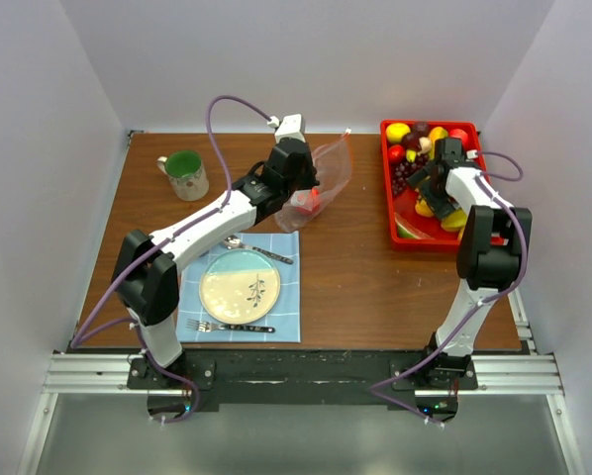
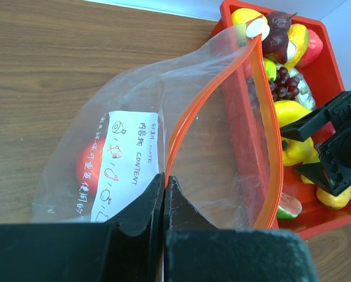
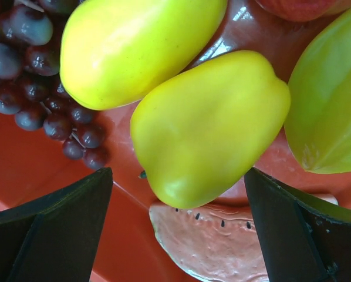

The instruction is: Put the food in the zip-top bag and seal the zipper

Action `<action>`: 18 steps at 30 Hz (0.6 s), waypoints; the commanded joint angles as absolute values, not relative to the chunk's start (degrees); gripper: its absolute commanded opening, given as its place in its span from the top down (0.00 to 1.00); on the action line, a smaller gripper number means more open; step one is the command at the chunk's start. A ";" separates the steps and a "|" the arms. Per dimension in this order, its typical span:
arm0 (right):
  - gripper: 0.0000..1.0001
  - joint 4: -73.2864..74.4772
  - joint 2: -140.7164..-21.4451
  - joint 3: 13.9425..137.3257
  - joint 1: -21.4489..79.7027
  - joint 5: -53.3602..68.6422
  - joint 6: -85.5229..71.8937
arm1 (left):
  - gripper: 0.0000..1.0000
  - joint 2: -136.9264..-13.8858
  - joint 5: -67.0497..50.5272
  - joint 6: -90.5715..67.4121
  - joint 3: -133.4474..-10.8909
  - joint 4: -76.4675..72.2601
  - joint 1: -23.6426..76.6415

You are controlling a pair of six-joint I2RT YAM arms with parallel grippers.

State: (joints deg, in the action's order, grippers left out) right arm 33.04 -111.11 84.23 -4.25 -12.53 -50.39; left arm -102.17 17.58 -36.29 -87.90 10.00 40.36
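Note:
The clear zip-top bag point(image 1: 321, 183) lies mid-table with a red piece inside point(image 1: 308, 202). In the left wrist view its mouth point(image 2: 222, 135) stands open, ringed by the orange-red zipper point(image 2: 184, 120). My left gripper point(image 2: 164, 179) is shut on the bag's near rim. The food fills the red tray point(image 1: 390, 213) at the right. My right gripper point(image 3: 178, 194) is open inside the tray, its fingers point(image 3: 58, 223) either side of a yellow pepper point(image 3: 208, 126), above a watermelon slice point(image 3: 222, 247). Purple grapes point(image 3: 29, 76) lie to the left.
A green mug point(image 1: 185, 174) stands at the back left. A plate point(image 1: 240, 286) sits on a blue cloth point(image 1: 286, 322) with a fork point(image 1: 227, 327) and a spoon point(image 1: 256, 249) in front of the left arm. A green starfruit point(image 3: 331, 94) borders the pepper.

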 commanded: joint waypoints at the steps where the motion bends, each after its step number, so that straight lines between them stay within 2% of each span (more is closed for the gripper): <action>1: 0.01 33.23 -110.66 85.01 -4.83 -15.03 -49.74 | 1.00 -101.60 17.58 -35.24 -90.26 8.79 40.08; 18: 0.01 27.08 -109.87 80.95 -9.05 -11.52 -50.97 | 1.00 -102.57 17.40 -34.45 -90.97 9.14 40.08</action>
